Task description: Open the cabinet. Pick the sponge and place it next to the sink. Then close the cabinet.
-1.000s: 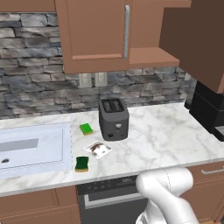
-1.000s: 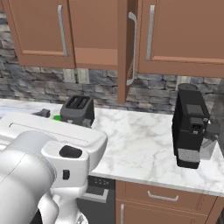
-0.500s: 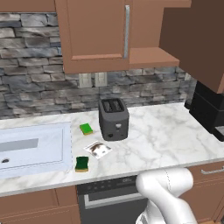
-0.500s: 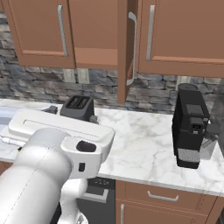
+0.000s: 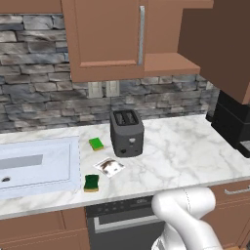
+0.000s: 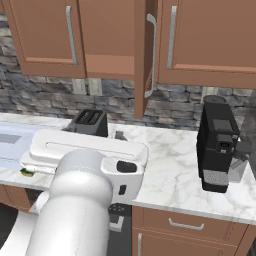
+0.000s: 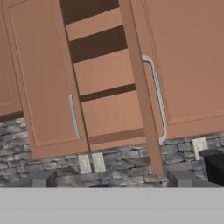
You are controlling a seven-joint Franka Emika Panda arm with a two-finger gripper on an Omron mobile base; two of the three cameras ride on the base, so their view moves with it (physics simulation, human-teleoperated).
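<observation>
A: Left base view, background first?
B: A grey stone backsplash and a white marble counter are seen. The cabinet is hung above, left door shut, right door swung out toward the camera. The sink is set at the left. The sponge is laid on the counter just beside the sink's near right corner. A brighter green sponge is placed farther back, left of the toaster. A photo card is laid between the two sponges.

A: Right base view?
B: The open door is seen edge-on, its handle curved toward the right. A black coffee machine is stood at the right. The toaster is partly covered by the arm.

A: Hand view?
B: The cabinet's shelves are shown between the shut door and the open one. The gripper is held spread wide, nothing between the fingertips.
</observation>
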